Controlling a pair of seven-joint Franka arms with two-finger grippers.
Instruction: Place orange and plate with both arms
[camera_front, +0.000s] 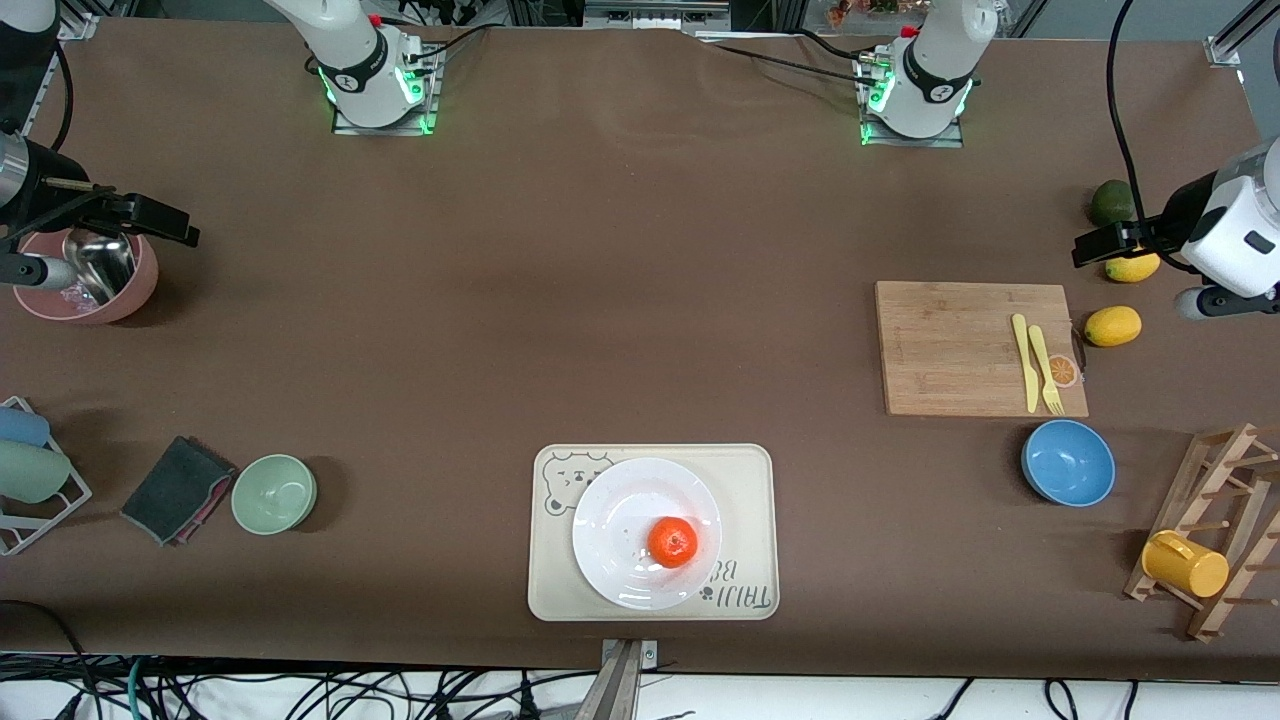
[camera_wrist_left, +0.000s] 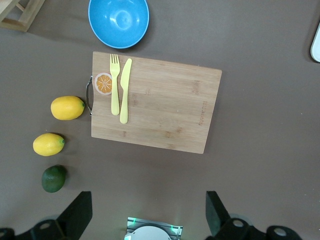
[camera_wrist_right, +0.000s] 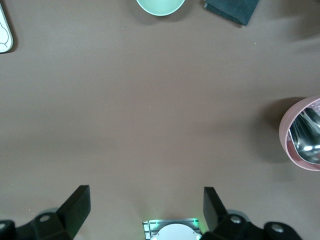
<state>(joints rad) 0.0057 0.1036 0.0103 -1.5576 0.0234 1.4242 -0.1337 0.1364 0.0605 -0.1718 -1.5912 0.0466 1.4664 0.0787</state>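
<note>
The orange sits dimple-up on the white plate. The plate lies on the bear tray by the table's front edge, in the middle. The tray's writing is upside down. The left gripper hangs spread wide over the lemons' end. The right gripper hangs spread wide by the pink bowl.

glossy white plate, dimpled orange, matt wood board, shiny metal scoop.
</note>
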